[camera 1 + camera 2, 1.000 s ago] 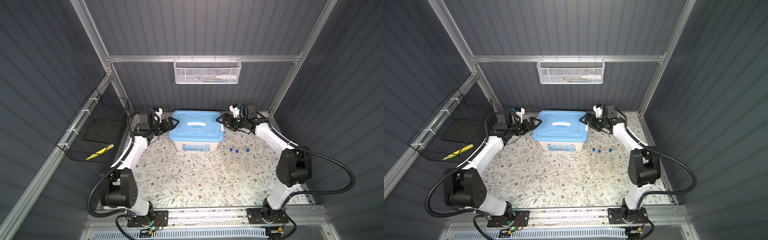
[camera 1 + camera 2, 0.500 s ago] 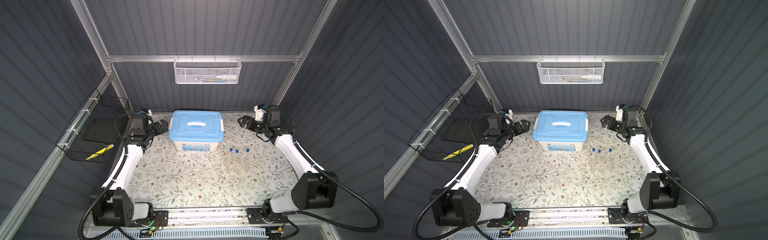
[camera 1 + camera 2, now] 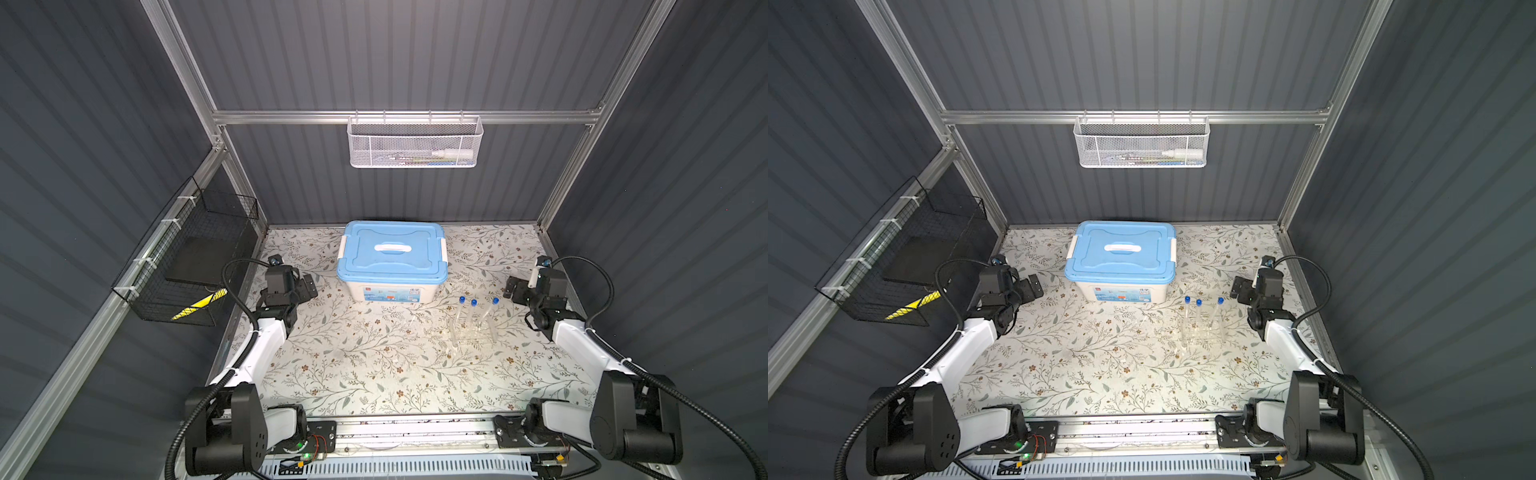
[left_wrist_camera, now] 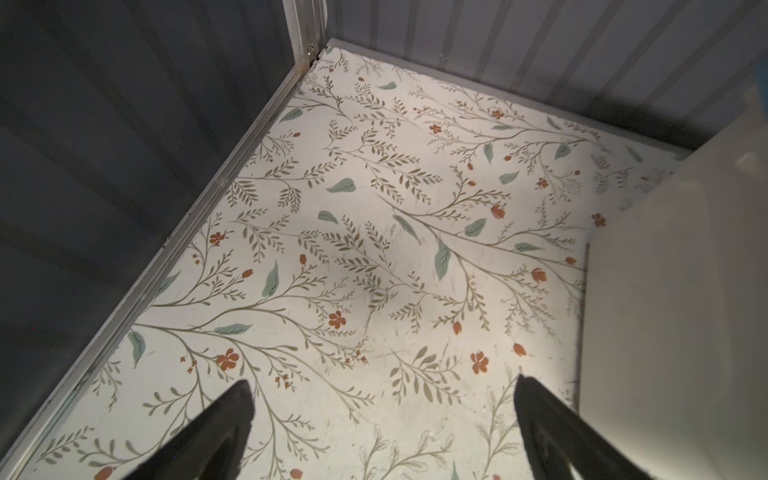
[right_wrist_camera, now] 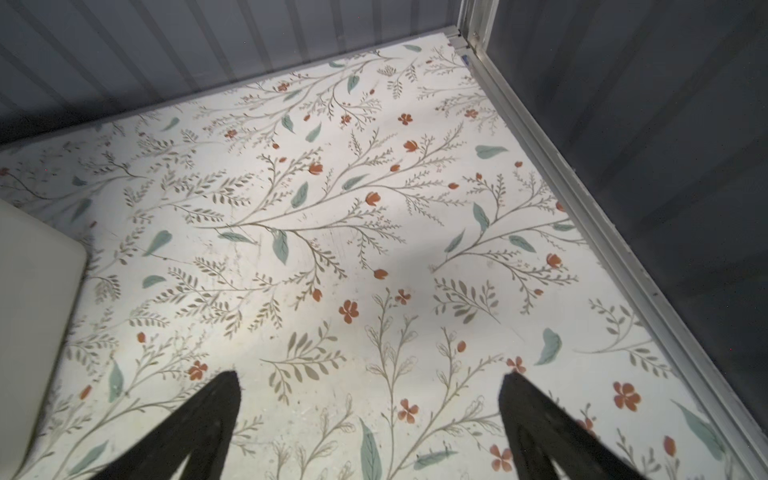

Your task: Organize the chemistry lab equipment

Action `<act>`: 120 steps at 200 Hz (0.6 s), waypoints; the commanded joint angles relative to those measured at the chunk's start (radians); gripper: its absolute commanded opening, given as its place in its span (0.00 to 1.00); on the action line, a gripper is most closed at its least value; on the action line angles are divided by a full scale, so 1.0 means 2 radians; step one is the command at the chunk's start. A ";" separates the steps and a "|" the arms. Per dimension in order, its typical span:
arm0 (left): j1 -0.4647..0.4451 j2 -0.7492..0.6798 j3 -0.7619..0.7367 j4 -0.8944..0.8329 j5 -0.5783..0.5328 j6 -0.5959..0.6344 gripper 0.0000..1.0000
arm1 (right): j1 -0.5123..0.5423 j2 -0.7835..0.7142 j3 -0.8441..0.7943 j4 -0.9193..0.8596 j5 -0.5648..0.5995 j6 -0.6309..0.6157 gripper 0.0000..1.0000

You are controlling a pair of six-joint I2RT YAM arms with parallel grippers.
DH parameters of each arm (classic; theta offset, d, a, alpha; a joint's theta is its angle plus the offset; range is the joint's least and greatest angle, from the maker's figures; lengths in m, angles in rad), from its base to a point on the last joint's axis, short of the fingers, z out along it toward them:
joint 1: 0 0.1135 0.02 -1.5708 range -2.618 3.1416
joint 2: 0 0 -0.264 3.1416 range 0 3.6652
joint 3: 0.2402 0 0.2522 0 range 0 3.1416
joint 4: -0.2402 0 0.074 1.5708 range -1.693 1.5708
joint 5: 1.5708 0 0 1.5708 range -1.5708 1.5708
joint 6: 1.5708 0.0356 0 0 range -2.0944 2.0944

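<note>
Blue-capped test tubes (image 3: 473, 313), three, stand upright in clear tube rack (image 3: 473, 334) on the floral table (image 3: 353, 365), right of centre, seen in both top views (image 3: 1198, 313). The rack sits just in front and to the right of the white storage box (image 3: 390, 293) with its blue lid (image 3: 392, 262) shut on it. Right gripper (image 3: 513, 289) is near the rack on its far right side, not touching it, jaws wide apart and empty; its wrist view (image 5: 370, 378) shows only bare table between the fingers. Left gripper (image 3: 306, 286) is left of the box, well apart from the tubes, jaws wide and empty too (image 4: 382, 386), box wall (image 4: 665, 291) just beside it. White mesh basket (image 3: 415, 141) hangs on the back wall, black wire basket (image 3: 187, 266) on the left wall.
</note>
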 commanded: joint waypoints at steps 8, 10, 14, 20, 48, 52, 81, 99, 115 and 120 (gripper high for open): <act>0.006 0.003 -0.031 0.081 -0.016 0.027 1.00 | -0.001 0.006 -0.042 0.124 0.011 -0.008 0.99; 0.006 0.003 -0.032 0.083 -0.017 0.027 1.00 | -0.001 0.007 -0.046 0.131 0.010 -0.008 0.99; 0.007 0.005 -0.035 0.089 -0.017 0.027 1.00 | -0.001 0.007 -0.054 0.144 0.008 -0.009 0.99; 0.007 0.008 -0.040 0.097 -0.015 0.030 1.00 | -0.001 0.008 -0.064 0.162 0.006 -0.009 0.99; 0.007 0.018 -0.060 0.140 -0.015 0.046 1.00 | -0.001 0.010 -0.100 0.226 0.003 -0.018 0.99; 0.007 0.019 -0.062 0.146 -0.016 0.048 1.00 | -0.001 0.009 -0.100 0.229 0.001 -0.020 0.99; 0.008 0.027 -0.095 0.212 -0.022 0.054 1.00 | -0.001 0.024 -0.117 0.297 -0.001 -0.024 0.99; 0.008 0.040 -0.116 0.263 -0.030 0.059 1.00 | 0.000 0.057 -0.119 0.336 -0.015 -0.025 0.99; 0.008 0.055 -0.122 0.290 -0.032 0.066 1.00 | 0.000 0.087 -0.126 0.378 -0.027 -0.027 0.99; 0.008 0.060 -0.124 0.296 -0.033 0.065 1.00 | 0.000 0.096 -0.129 0.393 -0.030 -0.030 0.99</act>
